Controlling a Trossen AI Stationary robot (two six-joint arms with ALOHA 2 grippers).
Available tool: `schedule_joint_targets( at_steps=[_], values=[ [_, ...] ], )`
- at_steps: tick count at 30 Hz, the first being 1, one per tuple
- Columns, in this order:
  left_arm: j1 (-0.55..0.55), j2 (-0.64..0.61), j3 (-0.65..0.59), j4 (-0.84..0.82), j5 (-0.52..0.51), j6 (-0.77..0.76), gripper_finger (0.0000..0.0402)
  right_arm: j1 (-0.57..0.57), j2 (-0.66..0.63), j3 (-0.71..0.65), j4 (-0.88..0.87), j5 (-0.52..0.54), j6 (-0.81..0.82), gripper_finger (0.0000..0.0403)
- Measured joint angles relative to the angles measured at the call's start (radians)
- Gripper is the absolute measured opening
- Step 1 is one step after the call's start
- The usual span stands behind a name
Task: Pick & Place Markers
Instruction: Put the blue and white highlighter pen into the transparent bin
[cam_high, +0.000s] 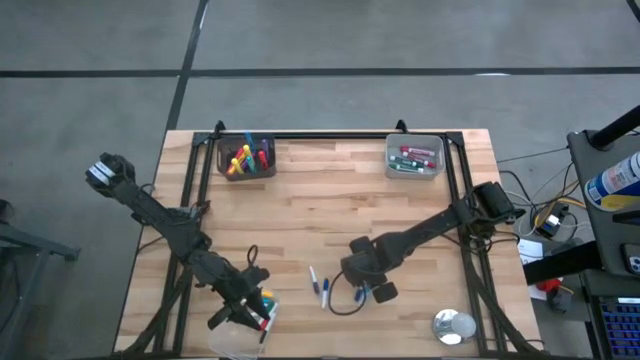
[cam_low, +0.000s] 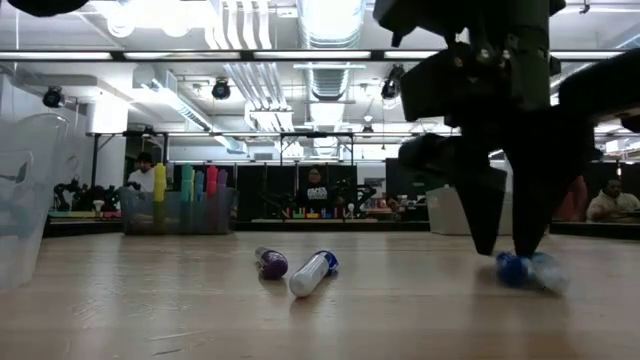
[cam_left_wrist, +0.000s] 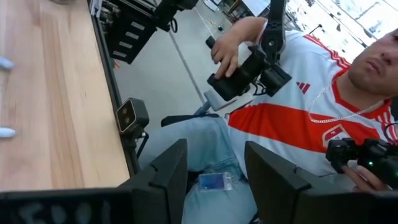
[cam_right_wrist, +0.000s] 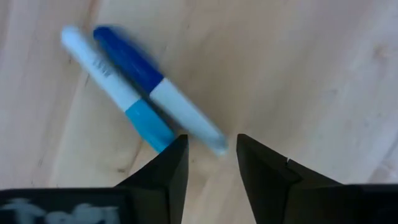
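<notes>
Clear bins hold markers; left end effector and right end effector open, empty.

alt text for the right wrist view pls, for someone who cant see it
Two white-barrelled markers, one with a dark blue cap and one with a light blue cap, lie side by side and touching on the pale wooden table. The right claw sits just beside their near ends, its dark fingers apart.

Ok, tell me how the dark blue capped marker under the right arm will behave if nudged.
The dark blue capped marker looks round and smooth, so it would probably roll. It touches the light blue marker, likely shifting it. Seems stiff and light. The right end effector stands open beside it.
</notes>
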Motion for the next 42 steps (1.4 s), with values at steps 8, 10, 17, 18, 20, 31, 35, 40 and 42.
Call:
schedule_joint_targets(
  at_steps=[8, 10, 17, 18, 20, 31, 35, 40, 42],
  values=[
    [0.001, 0.0, 0.0, 0.0, -0.006, 0.017, 0.0151, 0.006, -0.004, -0.063, 0.125, 0.007, 0.0, 0.0119],
    [0.001, 0.0, 0.0, 0.0, -0.012, 0.017, 0.0151, 0.006, -0.006, -0.078, 0.152, 0.006, 0.005, 0.0113],
    [0.001, -0.001, 0.0, 0.0, -0.038, 0.017, 0.0151, 0.006, -0.005, -0.098, 0.23, 0.006, 0.041, 0.0067],
    [0.001, -0.001, 0.0, 0.0, -0.053, 0.017, 0.0151, 0.006, -0.004, -0.096, 0.234, 0.006, 0.046, 0.0058],
    [0.0, -0.001, 0.0, 0.0, -0.104, 0.017, 0.0151, 0.005, -0.002, -0.086, 0.239, 0.003, 0.056, 0.0039],
    [0.006, -0.001, 0.0, -0.003, -0.343, 0.041, 0.0151, 0.006, 0.002, 0.015, 0.26, -0.011, 0.061, 0.0017],
    [0.006, -0.001, -0.001, -0.009, -0.396, 0.101, 0.0151, 0.004, -0.005, 0.091, 0.261, -0.006, 0.091, 0.001],
    [0.006, -0.001, -0.003, -0.016, -0.464, 0.128, 0.0151, 0.0, -0.006, 0.19, 0.253, 0.0, 0.136, 0.0006],
    [0.006, -0.001, -0.003, -0.019, -0.471, 0.128, 0.0151, 0.0, -0.006, 0.222, 0.224, -0.004, 0.124, 0.0006]
  ],
)
